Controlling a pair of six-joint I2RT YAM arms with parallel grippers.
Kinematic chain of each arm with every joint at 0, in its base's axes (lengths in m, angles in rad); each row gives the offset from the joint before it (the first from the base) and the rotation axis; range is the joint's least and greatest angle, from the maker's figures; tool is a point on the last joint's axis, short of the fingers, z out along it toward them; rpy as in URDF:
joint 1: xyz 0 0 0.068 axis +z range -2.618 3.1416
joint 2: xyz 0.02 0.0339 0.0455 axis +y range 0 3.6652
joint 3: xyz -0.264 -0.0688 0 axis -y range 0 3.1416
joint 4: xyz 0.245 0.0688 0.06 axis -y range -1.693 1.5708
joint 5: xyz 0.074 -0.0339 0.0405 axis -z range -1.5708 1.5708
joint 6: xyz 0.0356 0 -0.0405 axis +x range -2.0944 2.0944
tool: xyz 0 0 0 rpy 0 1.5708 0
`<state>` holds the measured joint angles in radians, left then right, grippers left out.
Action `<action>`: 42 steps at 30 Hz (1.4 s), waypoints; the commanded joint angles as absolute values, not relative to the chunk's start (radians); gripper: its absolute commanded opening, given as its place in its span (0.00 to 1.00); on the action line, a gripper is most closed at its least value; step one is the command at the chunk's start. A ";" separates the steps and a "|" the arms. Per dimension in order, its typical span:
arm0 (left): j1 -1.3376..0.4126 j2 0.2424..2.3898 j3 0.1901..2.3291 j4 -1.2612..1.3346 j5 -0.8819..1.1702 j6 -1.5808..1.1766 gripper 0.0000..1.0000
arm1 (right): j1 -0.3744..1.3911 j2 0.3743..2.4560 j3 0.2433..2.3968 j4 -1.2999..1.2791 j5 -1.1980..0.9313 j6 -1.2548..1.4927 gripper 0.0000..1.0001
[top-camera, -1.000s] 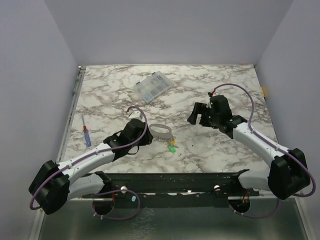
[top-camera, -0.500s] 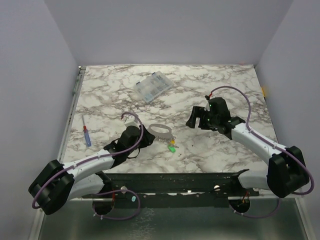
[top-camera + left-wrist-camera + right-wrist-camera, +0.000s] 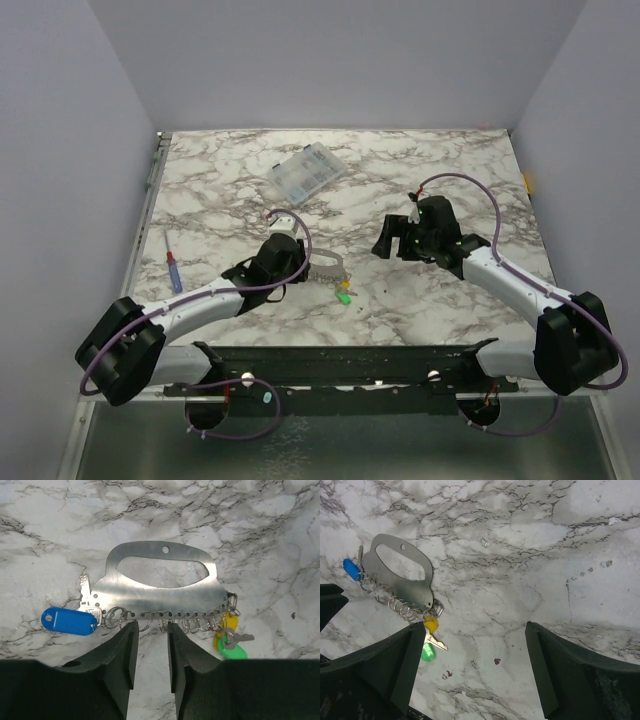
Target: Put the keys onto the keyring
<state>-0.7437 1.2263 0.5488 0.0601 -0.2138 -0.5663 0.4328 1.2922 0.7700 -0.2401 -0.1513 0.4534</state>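
While left gripper (image 3: pixel 150 630) and right gripper (image 3: pixel 474 630) gape empty, the steel keyring (image 3: pixel 160 597) lies flat.

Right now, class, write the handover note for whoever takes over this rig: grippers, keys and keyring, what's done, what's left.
Left gripper: jaws narrowly apart, holding nothing, tips at the keyring, mid-row of its small rings.
Right gripper: wide open, empty, over the table right of the keyring.
The keyring lies flat; blue key at its left end, yellow key and green key at its right end.
Done: cannot tell whether any key is threaded on.
Left: check each key, thread any loose one.
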 commanded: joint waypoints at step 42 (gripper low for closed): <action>-0.784 1.445 0.657 0.029 -0.224 -0.314 0.36 | 0.438 1.322 0.752 -0.239 -0.191 0.418 0.92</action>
<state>-0.7746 1.4342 0.6308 0.0040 -0.2153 -0.3367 0.4328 1.3121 0.7647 -0.2401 -0.1726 0.4324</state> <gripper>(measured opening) 0.359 0.917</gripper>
